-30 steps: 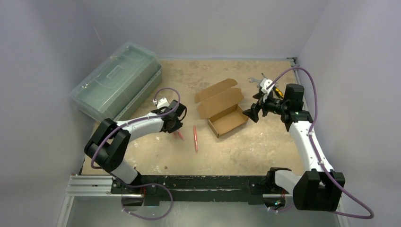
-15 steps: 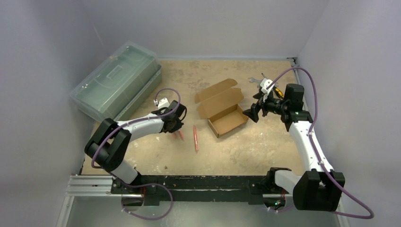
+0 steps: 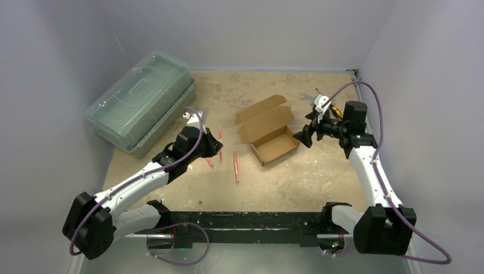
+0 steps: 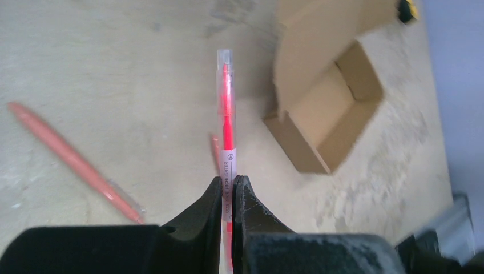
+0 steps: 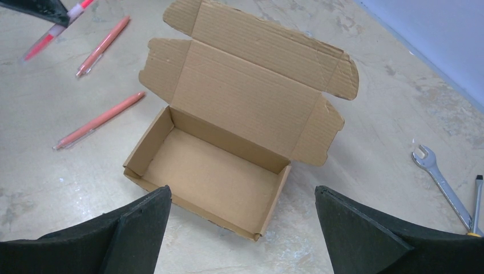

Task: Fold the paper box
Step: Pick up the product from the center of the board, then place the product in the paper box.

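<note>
Lift on the left: the left fingers (image 4: 204,212), low over the bench (image 3: 297,177) a second ago, now pinch a slim pink wrapped pen (image 4: 226,114) aloft. The brown cardboard box (image 5: 217,171) lies lid-open just ahead of the wide right fingers (image 5: 137,228); closing probably waits.

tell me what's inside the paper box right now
Nothing shows inside the paper box: its bare cardboard floor and three inner walls are in view. The inner face of the near wall is hidden from the right wrist camera.
</note>
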You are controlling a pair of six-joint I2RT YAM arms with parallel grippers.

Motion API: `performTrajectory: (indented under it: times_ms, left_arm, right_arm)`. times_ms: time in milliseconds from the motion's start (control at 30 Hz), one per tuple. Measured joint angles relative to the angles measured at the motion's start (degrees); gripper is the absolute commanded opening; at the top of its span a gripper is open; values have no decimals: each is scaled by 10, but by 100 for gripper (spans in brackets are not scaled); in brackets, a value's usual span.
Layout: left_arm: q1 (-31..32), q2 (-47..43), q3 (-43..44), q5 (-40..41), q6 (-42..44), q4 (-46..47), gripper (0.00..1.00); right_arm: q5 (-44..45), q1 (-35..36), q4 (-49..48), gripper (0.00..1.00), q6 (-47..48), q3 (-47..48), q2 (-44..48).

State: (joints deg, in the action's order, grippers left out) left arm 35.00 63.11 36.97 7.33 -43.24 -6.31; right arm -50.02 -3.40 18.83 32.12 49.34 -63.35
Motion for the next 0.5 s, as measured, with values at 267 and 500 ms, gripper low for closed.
performTrajectory:
  times_ms: [267,500]
  left_arm:
    - [5,-14,-36,-205,136,160,0]
    - [45,79,36,-263,212,207,0]
  right_arm:
    - [0,0,0,99,0,0,1]
    - [0,0,0,99,0,0,1]
